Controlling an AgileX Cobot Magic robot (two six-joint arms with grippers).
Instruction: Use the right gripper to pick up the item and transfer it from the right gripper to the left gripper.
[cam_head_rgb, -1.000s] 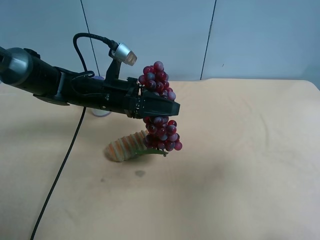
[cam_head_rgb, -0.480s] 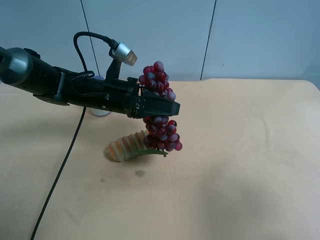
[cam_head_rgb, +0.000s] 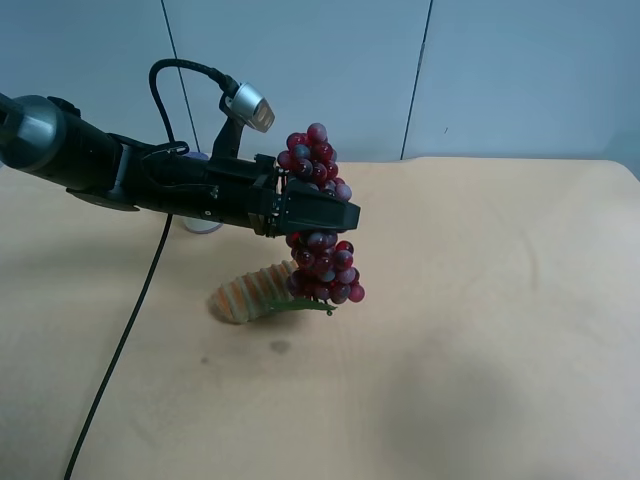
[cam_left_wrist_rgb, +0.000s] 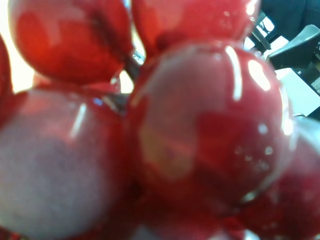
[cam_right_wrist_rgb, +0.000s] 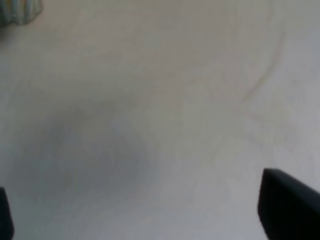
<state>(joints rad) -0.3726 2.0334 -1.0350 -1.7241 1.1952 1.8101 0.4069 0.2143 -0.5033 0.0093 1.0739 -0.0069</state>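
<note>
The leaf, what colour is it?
Green; the leaf under the grape bunch shows best in the exterior high view.

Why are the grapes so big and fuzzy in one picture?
Left wrist view: the grapes fill the frame, too close to be sharp, with white glints. Right wrist view: blurry table with a soft shadow. Exterior high view: sharp and evenly lit.

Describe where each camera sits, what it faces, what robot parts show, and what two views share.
Exterior high: mounted above, looking down on the tan table; shows the left gripper shut on the grape bunch.
Left wrist: on that arm, close against the grape bunch; no robot parts show.
Right wrist: faces the blurred table; right gripper open, dark fingertips at frame edges.
Shared: the first two both show the grape bunch.
</note>
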